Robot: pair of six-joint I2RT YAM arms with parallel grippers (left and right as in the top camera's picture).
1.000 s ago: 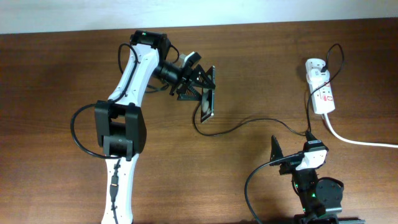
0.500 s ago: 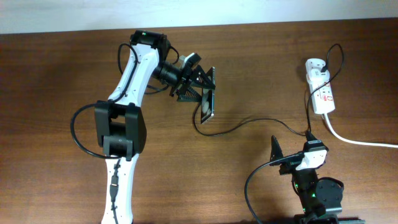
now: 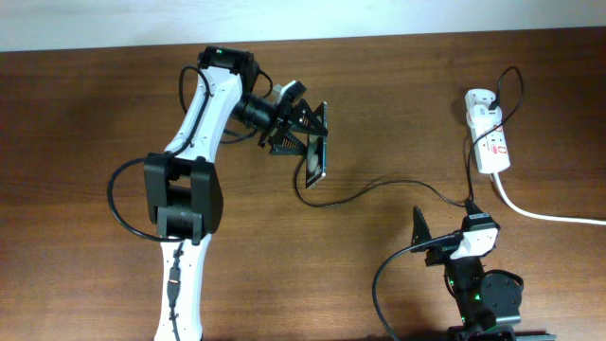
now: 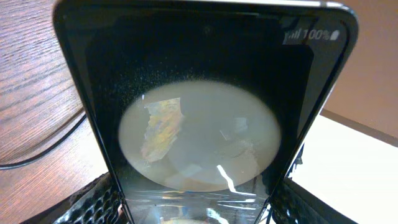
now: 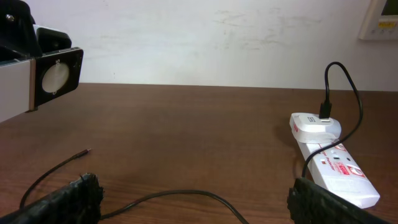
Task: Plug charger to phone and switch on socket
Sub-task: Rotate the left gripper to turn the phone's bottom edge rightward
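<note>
My left gripper [image 3: 305,131] is shut on the black phone [image 3: 315,157] and holds it on edge, tilted above the table. In the left wrist view the phone [image 4: 199,93] fills the frame between the fingers [image 4: 198,208], with a pale round reflection on it. The thin black charger cable [image 3: 379,187] runs from near the phone to the white plug head [image 3: 478,98] in the white socket strip [image 3: 494,147]. Its connector tip [image 5: 86,152] lies free on the table, apart from the phone [image 5: 57,74]. My right gripper [image 3: 443,239] is open and empty, well above the cable [image 5: 186,196].
The socket strip [image 5: 333,171] lies at the far right with its thick white cord [image 3: 549,216] running off the right edge. A pale wall borders the table's far edge. Bare brown wood lies between the phone and the strip.
</note>
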